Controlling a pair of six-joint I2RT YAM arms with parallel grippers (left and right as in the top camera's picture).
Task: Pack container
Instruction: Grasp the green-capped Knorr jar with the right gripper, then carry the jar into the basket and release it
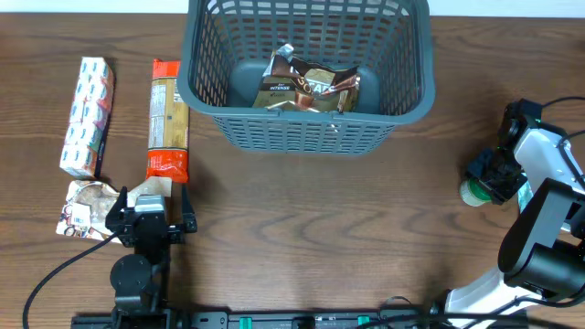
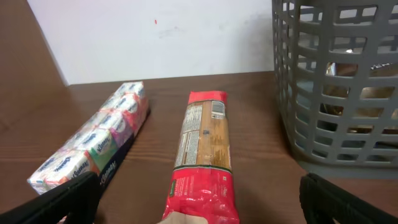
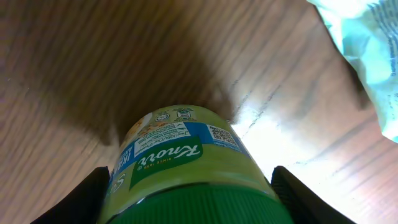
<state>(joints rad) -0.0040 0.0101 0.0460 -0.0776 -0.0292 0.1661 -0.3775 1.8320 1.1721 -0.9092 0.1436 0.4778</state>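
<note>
Overhead: tissue pack (image 1: 87,116) far left, pasta pack (image 1: 168,119) beside it. Left gripper (image 1: 151,217) spread wide over its near end, holding nothing. Container (image 1: 306,132) top centre of table (image 1: 366,228), coffee bag (image 1: 308,85) inside. Far right, right gripper (image 1: 484,183) clamped around Knorr jar (image 1: 473,192).

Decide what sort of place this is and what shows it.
Probably a robotics lab bench: a white robot arm at a wooden table, a pasta packet beside a grey basket, a white wall.
</note>
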